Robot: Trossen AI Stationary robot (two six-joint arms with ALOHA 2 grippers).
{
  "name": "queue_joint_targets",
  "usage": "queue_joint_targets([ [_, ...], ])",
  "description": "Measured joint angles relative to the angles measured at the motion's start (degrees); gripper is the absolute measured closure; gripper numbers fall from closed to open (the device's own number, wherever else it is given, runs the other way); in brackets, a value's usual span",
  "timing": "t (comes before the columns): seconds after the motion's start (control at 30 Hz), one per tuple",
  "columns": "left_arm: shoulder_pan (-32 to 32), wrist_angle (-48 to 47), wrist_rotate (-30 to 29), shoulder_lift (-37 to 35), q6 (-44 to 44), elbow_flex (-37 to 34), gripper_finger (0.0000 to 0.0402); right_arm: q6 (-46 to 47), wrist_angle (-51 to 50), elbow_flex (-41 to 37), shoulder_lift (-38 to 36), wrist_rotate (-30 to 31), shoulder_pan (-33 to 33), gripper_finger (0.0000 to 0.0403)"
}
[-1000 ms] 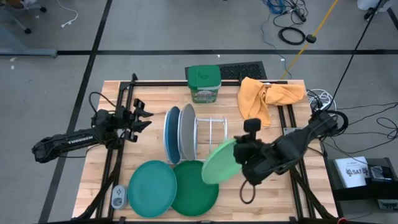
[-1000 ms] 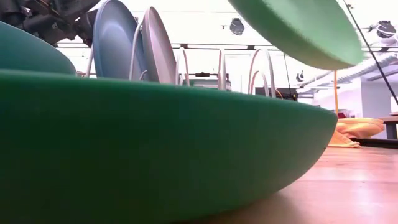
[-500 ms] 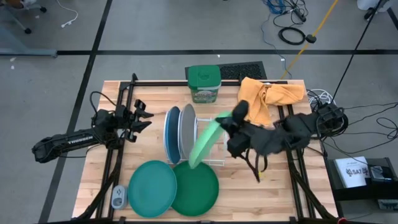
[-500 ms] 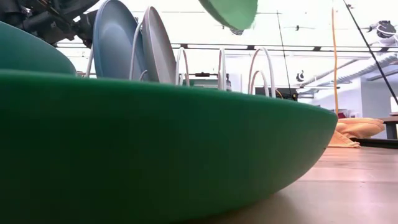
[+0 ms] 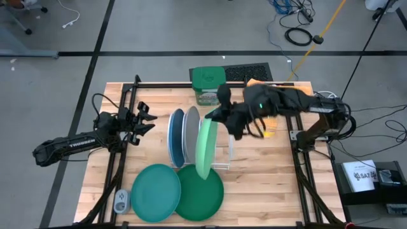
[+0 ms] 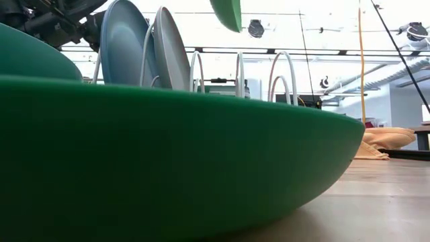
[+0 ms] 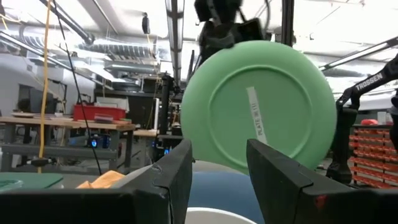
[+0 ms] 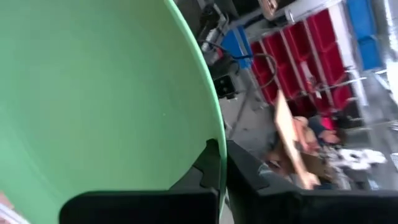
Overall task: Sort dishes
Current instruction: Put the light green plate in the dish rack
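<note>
On the worktop (image 5: pixel 159 95) a white rack (image 5: pixel 213 143) holds the blue plate (image 5: pixel 174 137) and grey plate (image 5: pixel 191 135) upright. Above it, the right pincer (image 5: pixel 212 117) clamps the light green plate (image 5: pixel 205 147) on edge. The left pincer (image 5: pixel 146 118) waits with fingers apart.
</note>
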Motion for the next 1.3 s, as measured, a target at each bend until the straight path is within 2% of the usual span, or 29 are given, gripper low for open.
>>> queue_joint_targets([
  [0.17, 0.0, 0.0, -0.1, 0.0, 0.0, 0.0, 0.0248, -1.0, 1.9, 0.0, 0.2, -16.0, -7.5, 0.0403],
  [0.27, 0.0, -0.1, -0.1, 0.0, 0.0, 0.0, 0.0248, -1.3, 2.1, -0.6, 0.3, -20.6, -11.3, 0.0403],
  [0.43, 0.0, -1.6, -0.1, 0.0, 0.0, 0.0, 0.0248, -1.9, 7.5, -6.1, 0.4, -30.0, -17.5, 0.0403],
  [0.63, 0.0, -2.1, -0.1, 0.0, 0.0, 0.0, 0.0248, 0.9, 17.1, -18.1, 0.4, -38.7, -23.6, 0.0403],
  [0.77, 0.0, -2.1, -0.1, 0.0, 0.5, 0.0, 0.0248, 4.5, 29.5, -27.5, 0.4, -41.8, -26.7, 0.0403],
  [0.9, 0.0, -2.1, -0.1, 0.0, 0.2, 0.0, 0.0248, 8.0, 37.2, -35.8, 0.4, -43.7, -29.1, 0.0403],
  [1.07, 0.0, -2.1, -0.1, 0.0, 0.2, 0.0, 0.0248, 10.8, 40.7, -42.1, 0.4, -44.0, -30.5, 0.0397],
  [1.2, 0.0, -2.1, -0.1, 0.0, 0.1, 0.0, 0.0248, 12.2, 40.9, -43.9, 0.4, -43.6, -30.7, 0.0381],
  [1.3, 0.0, -2.1, -0.1, 0.0, 0.1, 0.0, 0.0248, 13.5, 40.9, -44.1, 0.4, -40.0, -30.7, 0.0369],
])
